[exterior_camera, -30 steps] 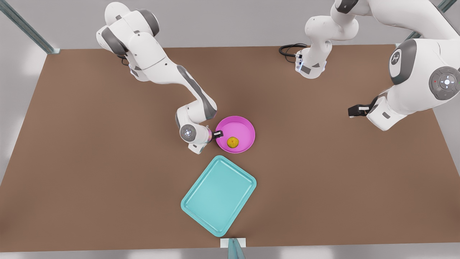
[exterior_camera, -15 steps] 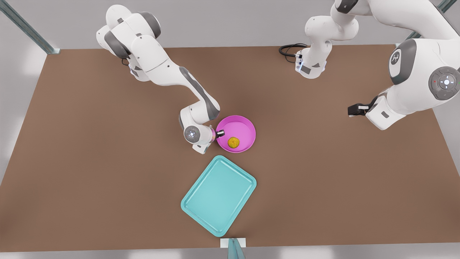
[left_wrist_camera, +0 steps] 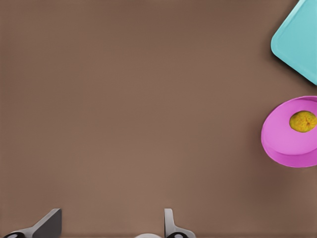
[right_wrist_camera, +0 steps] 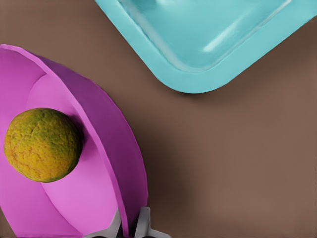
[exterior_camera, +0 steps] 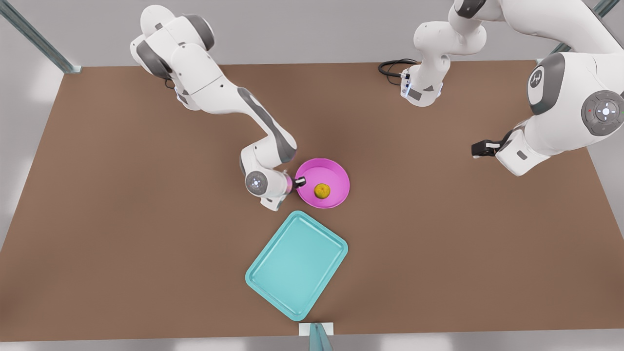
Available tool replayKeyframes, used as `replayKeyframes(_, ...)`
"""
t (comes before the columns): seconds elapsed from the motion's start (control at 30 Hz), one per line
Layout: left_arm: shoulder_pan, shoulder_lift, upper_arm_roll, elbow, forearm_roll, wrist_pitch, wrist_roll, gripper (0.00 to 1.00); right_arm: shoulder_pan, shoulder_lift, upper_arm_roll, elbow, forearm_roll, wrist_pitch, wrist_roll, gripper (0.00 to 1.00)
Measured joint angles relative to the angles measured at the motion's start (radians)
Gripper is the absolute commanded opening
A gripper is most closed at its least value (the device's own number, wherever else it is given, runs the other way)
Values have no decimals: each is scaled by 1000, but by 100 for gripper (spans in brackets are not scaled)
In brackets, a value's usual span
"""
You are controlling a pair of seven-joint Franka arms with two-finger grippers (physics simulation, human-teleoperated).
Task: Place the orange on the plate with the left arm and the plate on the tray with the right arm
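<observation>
The magenta plate (exterior_camera: 336, 171) sits mid-table, just behind the teal tray (exterior_camera: 296, 263). The orange (exterior_camera: 321, 190) lies inside the plate, near its middle. My right gripper (exterior_camera: 298, 183) is shut on the plate's rim at the side toward the front view's left. In the right wrist view its fingertips (right_wrist_camera: 144, 224) clamp the plate wall (right_wrist_camera: 106, 129), with the orange (right_wrist_camera: 43, 145) and a tray corner (right_wrist_camera: 208, 39) beyond. My left gripper (exterior_camera: 480, 148) waits open above bare table at the front view's right. Its wrist view shows the gripper (left_wrist_camera: 109, 228), the plate (left_wrist_camera: 285, 144), the orange (left_wrist_camera: 302, 121) and the tray (left_wrist_camera: 299, 42) far off.
A black cable (exterior_camera: 392, 67) coils at the back of the brown table (exterior_camera: 122, 219) beside an arm base. A small white-and-teal fixture (exterior_camera: 316, 331) stands at the front edge, close to the tray. Metal frame posts rise at the back corners.
The right gripper and the plate have shifted a little toward the front view's right. The orange has rolled from the plate's front part toward its middle. The left arm has stayed still.
</observation>
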Motion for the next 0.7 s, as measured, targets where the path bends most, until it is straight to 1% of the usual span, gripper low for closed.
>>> replayKeyframes(0.23,0,0,0,0,1,0,3,100,-37,1,0,91,31,-15,-1,21)
replayKeyframes(0.37,0,0,0,0,1,0,5,100,-81,30,-9,168,59,-15,-1,21)
replayKeyframes(0.43,0,0,0,0,2,0,6,100,-115,71,-15,226,67,-12,-1,21)
replayKeyframes(0.63,0,-1,0,0,6,-1,8,100,-181,261,-37,500,89,-5,0,21)
replayKeyframes(0.7,0,-1,0,0,8,-1,8,100,-195,312,-38,550,94,7,0,21)
